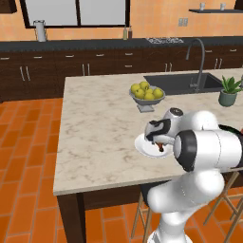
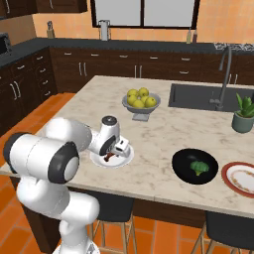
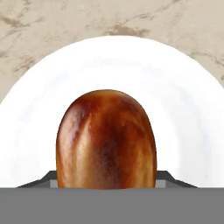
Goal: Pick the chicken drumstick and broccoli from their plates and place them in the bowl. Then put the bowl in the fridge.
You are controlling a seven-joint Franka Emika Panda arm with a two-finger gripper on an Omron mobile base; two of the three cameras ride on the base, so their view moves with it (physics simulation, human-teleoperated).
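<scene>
1. The beige marble island counter point(image 2: 163, 131) has loads of open surface toward its left edge and the back; the plain white round plate point(image 2: 125, 158) sits close to the near edge.
2. The white arm reaches low over that plate, and the two-finger gripper point(image 2: 112, 157) points down at it.
3. The glossy reddish-brown chicken drumstick point(image 3: 106, 139) lies on the white plate, right between the finger tips point(image 3: 165, 177). Can't tell if they're pinching it yet.
4. The grey pedestal bowl of yellow-green apples point(image 2: 141, 102) stands just behind the plate.
5. To the right, the deep black bowl point(image 2: 195, 166) already holds the small green broccoli floret point(image 2: 199, 167), with the red-rimmed white plate point(image 2: 241, 178) just beside it.
</scene>
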